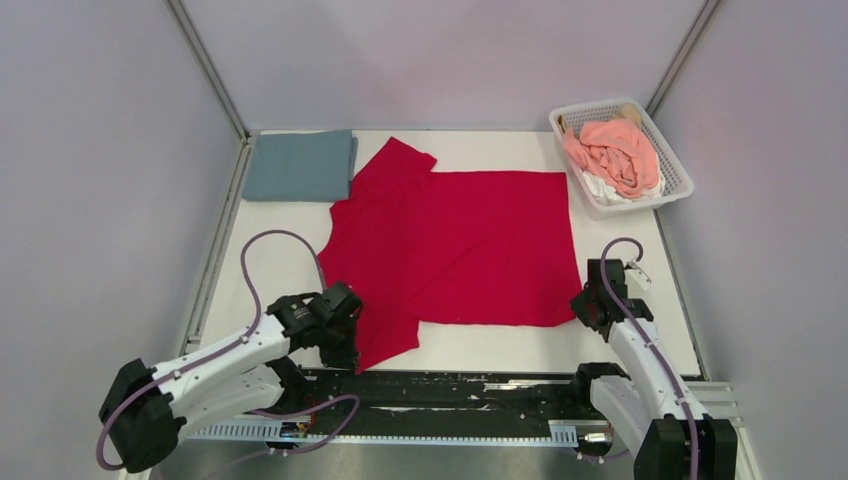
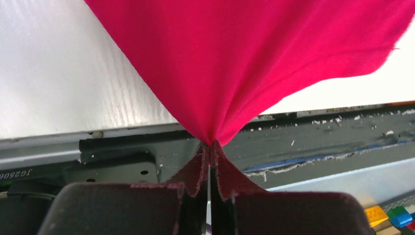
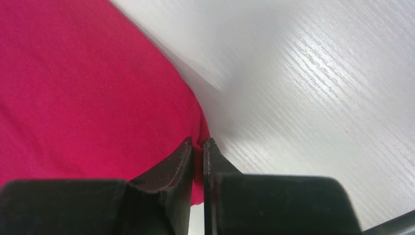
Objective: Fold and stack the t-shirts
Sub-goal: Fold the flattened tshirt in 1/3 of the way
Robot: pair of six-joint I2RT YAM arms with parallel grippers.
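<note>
A bright red t-shirt (image 1: 450, 240) lies spread flat across the middle of the white table. My left gripper (image 1: 340, 335) is shut on its near-left part, and the cloth (image 2: 244, 58) fans out taut from my fingertips (image 2: 211, 147). My right gripper (image 1: 592, 305) is shut on the red shirt's near-right corner (image 3: 200, 132), low over the table. A folded grey-blue t-shirt (image 1: 300, 165) lies at the far left. A salmon-pink t-shirt (image 1: 618, 155) lies crumpled over a white one (image 1: 605, 188) in the basket.
A white lattice basket (image 1: 675, 170) stands at the far right corner. Grey walls close in the table on both sides and at the back. A dark rail (image 1: 470, 392) runs along the near edge between the arm bases.
</note>
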